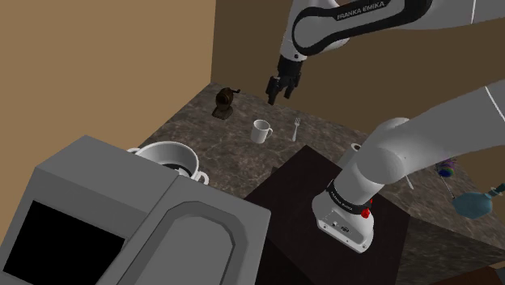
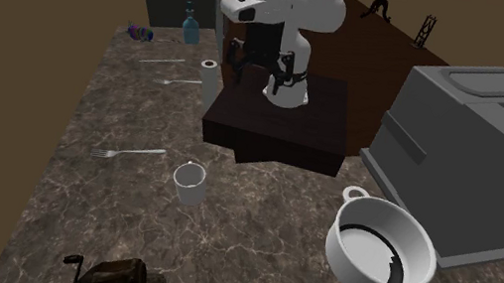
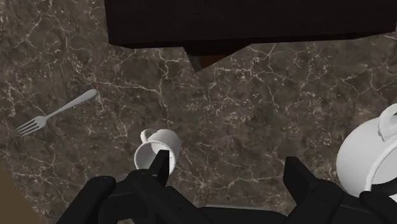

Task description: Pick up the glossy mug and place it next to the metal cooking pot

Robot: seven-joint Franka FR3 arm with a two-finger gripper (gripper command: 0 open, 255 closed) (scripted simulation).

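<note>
Hovering over the dark marbled counter (image 3: 254,114): gripper (image 3: 227,175), 2 fingers spread apart, nothing clasped. White mug (image 3: 156,149) stands upright on the counter just beyond 1 fingertip, untouched. White 2-handled pot (image 3: 356,153) sits well apart, past the other finger. Fork (image 3: 57,113) lies farther out; dark stand (image 3: 254,19) farthest.

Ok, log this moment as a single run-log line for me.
phase: reach | gripper: open, empty, above counter | mug: upright, untouched | pot: apart from mug
</note>
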